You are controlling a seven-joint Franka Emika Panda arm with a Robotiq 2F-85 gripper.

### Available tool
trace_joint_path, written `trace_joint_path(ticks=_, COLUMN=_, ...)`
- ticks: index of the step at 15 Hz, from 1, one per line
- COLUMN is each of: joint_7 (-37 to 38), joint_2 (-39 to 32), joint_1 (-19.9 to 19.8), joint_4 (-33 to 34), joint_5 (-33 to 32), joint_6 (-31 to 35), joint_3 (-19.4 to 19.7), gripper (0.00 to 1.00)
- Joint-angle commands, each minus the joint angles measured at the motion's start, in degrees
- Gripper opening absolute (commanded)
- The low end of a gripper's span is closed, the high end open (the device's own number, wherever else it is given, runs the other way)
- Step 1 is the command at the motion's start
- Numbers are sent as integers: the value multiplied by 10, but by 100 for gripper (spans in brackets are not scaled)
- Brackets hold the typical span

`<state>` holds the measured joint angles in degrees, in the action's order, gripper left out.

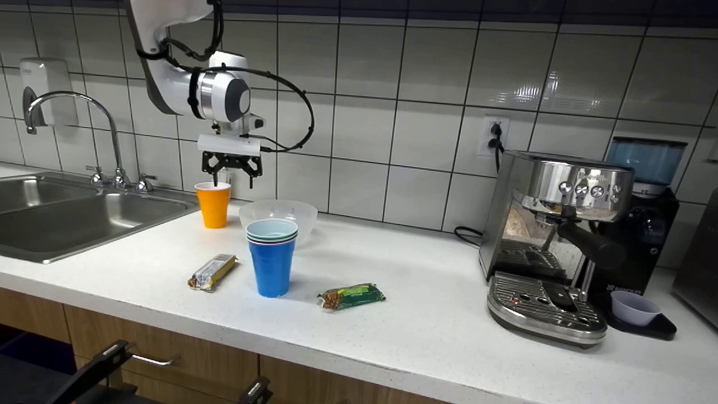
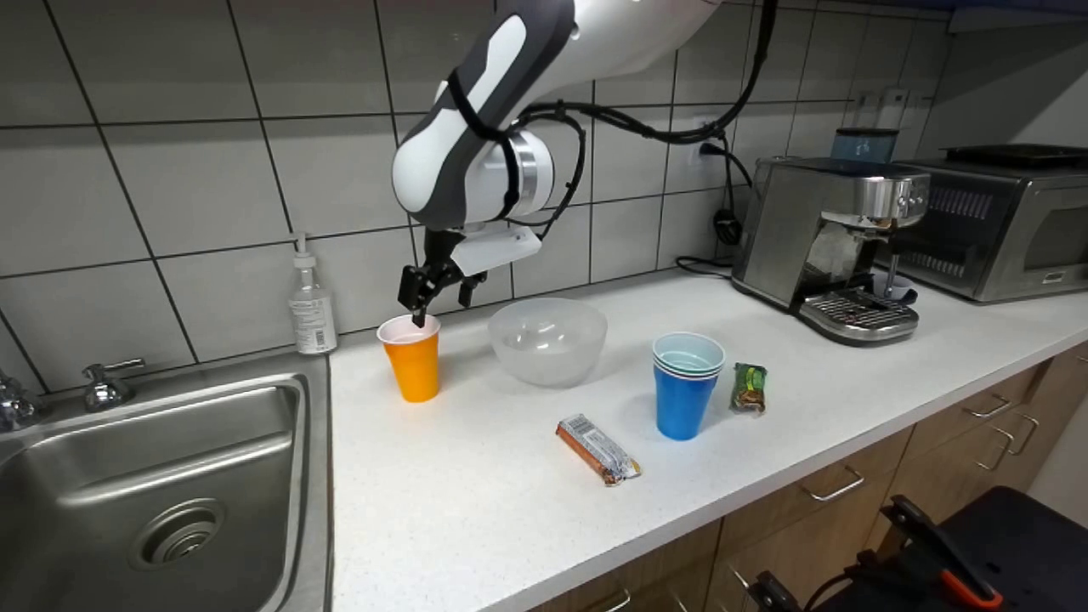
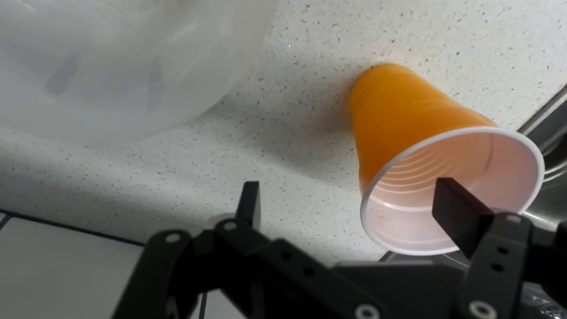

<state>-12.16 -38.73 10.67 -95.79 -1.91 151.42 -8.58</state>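
Note:
Above the counter's back part hangs my gripper (image 1: 233, 183) with its fingers wide apart and nothing held. An orange cup (image 2: 414, 370) with a white inside stands upright just below it. In the wrist view one finger (image 3: 460, 212) overlaps the mouth of the orange cup (image 3: 390, 106), while the opposite finger (image 3: 249, 201) is over bare counter. Whether the first finger dips below the rim, I cannot tell. Beside the cup is a translucent bowl (image 2: 544, 340). Farther forward stand stacked blue cups (image 1: 272, 269), between a silver-wrapped bar (image 2: 597, 449) and a green-wrapped bar (image 1: 351, 296).
A steel sink (image 2: 310, 476) borders the counter near the orange cup, with a tall faucet (image 1: 115, 140). A soap bottle (image 2: 313, 310) stands against the tiled wall (image 1: 364, 132) behind. The espresso machine (image 1: 561, 185) takes up the counter's far end, near a toaster oven (image 2: 1003, 225).

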Motion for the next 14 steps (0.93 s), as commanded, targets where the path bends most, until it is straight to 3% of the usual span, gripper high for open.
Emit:
trace_joint_path(ticks=1, joint_7=19, joint_2=-28, joint_1=11, joint_4=51, joint_5=-21, joint_6=-39, joint_3=10, gripper=100)
trace_joint_path(ticks=7, joint_7=15, joint_2=-43, joint_1=13, joint_4=70, joint_5=-21, joint_6=-54, joint_3=8, gripper=98)
trace_joint_path(ticks=8, joint_7=15, joint_2=-44, joint_1=14, joint_4=72, joint_5=-21, joint_6=-54, joint_3=8, gripper=74)
trace_joint_path(ticks=10, joint_7=13, joint_2=-45, joint_1=15, joint_4=73, joint_5=-23, joint_6=-54, joint_3=8, gripper=69)
trace_joint_path(ticks=14, joint_7=10, joint_2=-44, joint_1=14, joint_4=72, joint_5=-24, joint_6=-56, joint_3=6, gripper=37)
